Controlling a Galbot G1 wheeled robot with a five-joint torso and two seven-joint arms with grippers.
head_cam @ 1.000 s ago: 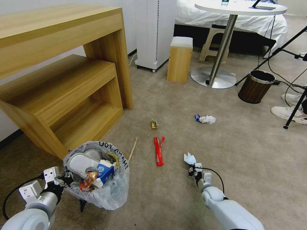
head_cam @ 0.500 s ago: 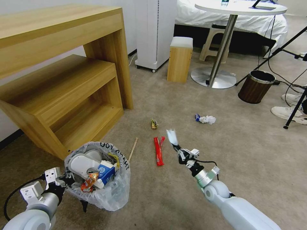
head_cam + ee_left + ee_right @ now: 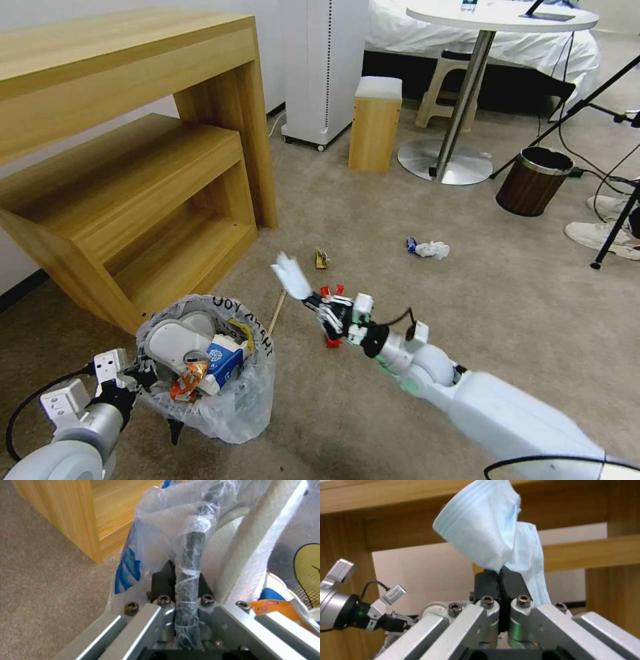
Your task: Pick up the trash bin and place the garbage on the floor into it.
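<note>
head view: the beige carpet floor (image 3: 547,320) carries loose litter; the small round dark trash bin lined with crinkled clear plastic (image 3: 220,393) hangs from the left hand (image 3: 130,380), clamped on its rim, mouth upward to receive the pale blue face mask (image 3: 290,275) pinched in the right hand (image 3: 320,310).

The trash bin (image 3: 220,393) wears a crinkled, glossy clear plastic liner over its dark matt rim (image 3: 192,545). Matt short-pile carpet covers the floor (image 3: 373,213), and the shelf unit (image 3: 133,153) is smooth wood grain. The face mask (image 3: 490,535) looks like soft pleated non-woven cloth.
</note>
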